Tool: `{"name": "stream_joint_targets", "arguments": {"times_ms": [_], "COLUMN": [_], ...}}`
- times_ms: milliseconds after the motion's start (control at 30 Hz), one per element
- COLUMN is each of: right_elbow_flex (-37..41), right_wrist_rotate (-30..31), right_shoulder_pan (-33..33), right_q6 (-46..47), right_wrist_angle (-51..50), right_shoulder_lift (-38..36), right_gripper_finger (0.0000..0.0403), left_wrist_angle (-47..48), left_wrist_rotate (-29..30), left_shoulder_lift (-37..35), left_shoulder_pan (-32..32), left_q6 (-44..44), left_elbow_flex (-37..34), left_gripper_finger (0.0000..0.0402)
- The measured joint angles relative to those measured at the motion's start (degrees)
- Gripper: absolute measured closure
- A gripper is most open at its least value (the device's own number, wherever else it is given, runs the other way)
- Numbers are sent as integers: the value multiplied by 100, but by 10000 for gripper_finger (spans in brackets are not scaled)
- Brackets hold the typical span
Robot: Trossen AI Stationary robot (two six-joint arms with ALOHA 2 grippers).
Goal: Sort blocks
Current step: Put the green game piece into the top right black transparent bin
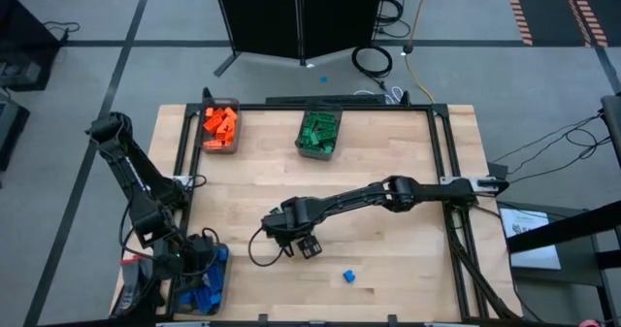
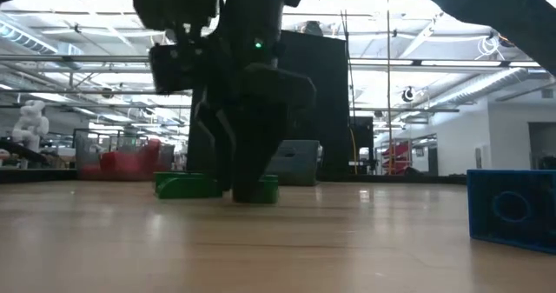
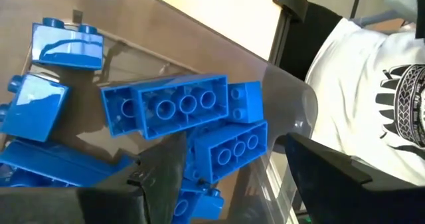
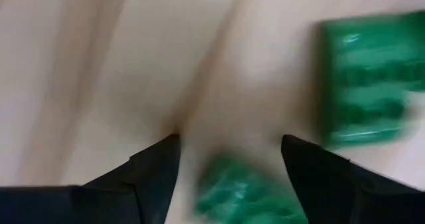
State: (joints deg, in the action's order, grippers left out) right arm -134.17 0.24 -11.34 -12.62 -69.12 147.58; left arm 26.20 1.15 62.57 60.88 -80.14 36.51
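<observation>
Sorting was nearly done: orange bricks (image 1: 220,124), green bricks (image 1: 319,130) and blue bricks (image 1: 207,286) sat in separate bins. Right gripper (image 4: 229,159), fingers spread, hung over one of two loose green bricks (image 4: 240,192) mid-table. One blue brick (image 1: 348,277) remained. Left gripper (image 3: 232,177) waited, spread and empty, over the blue bin.

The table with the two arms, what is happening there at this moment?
A robot is sorting blocks by colour into bins. The orange bin and green bin stand at the far edge, and the blue bin sits near the left corner. The left tool hangs open over the blue bin. The right tool is low over mid-table, open over one of two green blocks. One blue block lies loose on the table.
</observation>
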Motion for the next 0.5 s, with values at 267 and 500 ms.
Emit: {"name": "stream_joint_targets", "arguments": {"times_ms": [267,500], "right_elbow_flex": [0,-2], "right_wrist_rotate": [561,946], "right_shoulder_pan": [-1,10], "right_q6": [10,266], "right_wrist_angle": [-564,-706], "right_shoulder_lift": [-28,-83], "right_gripper_finger": [145,145], "left_wrist_angle": [4,6], "left_wrist_rotate": [141,293], "left_shoulder_lift": [0,0], "left_shoulder_pan": [-4,-4], "left_q6": [3,4], "left_elbow_flex": [0,0], "left_gripper_finger": [146,146]}}
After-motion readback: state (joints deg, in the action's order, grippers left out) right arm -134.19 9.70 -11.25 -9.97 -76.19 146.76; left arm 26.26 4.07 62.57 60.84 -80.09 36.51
